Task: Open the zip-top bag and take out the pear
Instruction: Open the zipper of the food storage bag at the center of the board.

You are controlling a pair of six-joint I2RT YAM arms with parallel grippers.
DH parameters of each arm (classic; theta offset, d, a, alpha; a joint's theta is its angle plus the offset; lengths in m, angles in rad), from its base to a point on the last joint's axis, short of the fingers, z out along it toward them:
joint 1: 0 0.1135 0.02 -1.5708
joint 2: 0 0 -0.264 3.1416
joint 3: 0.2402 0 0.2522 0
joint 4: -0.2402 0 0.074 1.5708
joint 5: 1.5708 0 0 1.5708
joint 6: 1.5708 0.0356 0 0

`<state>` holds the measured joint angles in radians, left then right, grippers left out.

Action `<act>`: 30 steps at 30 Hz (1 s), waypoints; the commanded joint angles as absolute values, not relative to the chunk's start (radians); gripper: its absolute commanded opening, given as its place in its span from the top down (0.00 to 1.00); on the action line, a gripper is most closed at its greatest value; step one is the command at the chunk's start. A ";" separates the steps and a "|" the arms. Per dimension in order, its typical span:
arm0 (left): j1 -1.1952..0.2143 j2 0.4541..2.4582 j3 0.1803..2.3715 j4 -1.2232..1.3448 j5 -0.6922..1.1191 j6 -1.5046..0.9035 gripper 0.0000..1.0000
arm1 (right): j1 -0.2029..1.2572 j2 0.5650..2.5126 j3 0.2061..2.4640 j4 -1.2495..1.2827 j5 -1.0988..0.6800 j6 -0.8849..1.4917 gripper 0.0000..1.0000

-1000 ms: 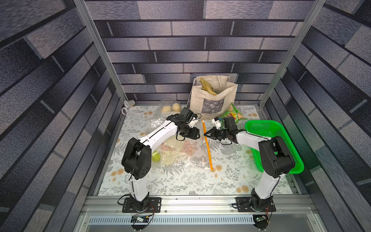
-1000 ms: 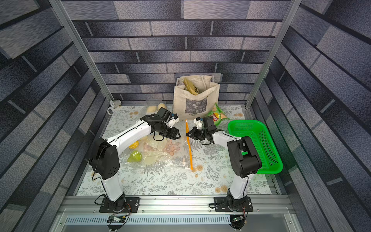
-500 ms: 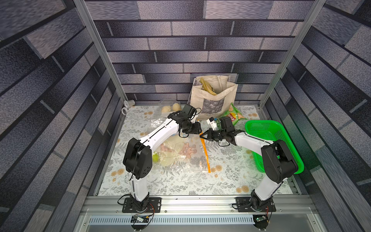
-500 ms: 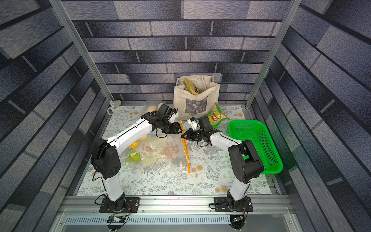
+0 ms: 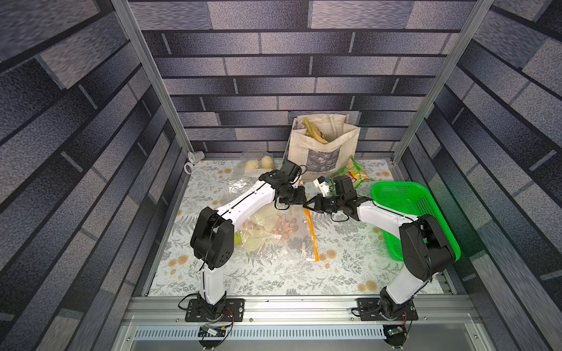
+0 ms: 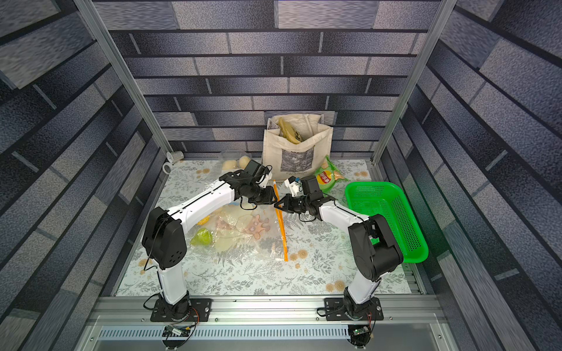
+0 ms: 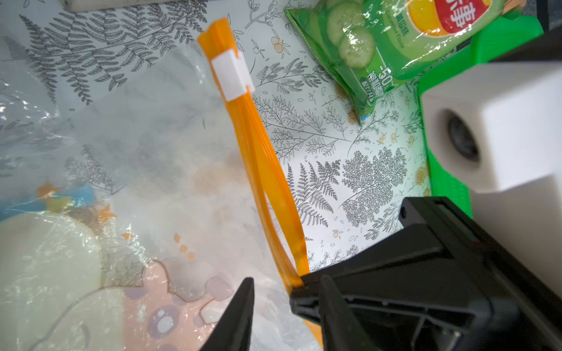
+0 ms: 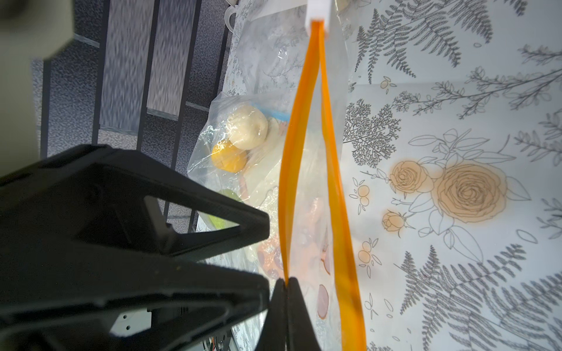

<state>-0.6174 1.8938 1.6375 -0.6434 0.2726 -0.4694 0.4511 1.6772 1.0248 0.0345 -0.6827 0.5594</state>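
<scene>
**BAG MOUTH PARTLY SPREAD, PEAR NOT YET REACHED**

Step in hand, as judged: pulling apart the lips of the zip-top bag (image 6: 243, 234).

Found clamped tight on one lip of the orange zip strip (image 7: 258, 152): right gripper (image 8: 286, 291).

Found partly parted astride the clear film beside it, no firm hold evident: left gripper (image 7: 284, 304).

Needed next: closing on the opposite lip, then drawing apart.

Seen through the film at the closed end, well away from the mouth, beside the left arm: pear (image 6: 202, 237), green, smooth, whole.

- Dark grey brick-pattern walls (image 5: 304, 67) on three sides.
- Aluminium posts (image 5: 153, 76) rising from the table's back corners.
- Fern-and-rose cloth (image 5: 273, 279) over the table, evenly lit.
</scene>
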 commanded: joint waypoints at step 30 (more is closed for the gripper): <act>-0.590 1.930 1.701 -0.730 0.311 -0.372 1.00 | 0.406 1.538 0.979 -0.156 -0.623 0.495 0.44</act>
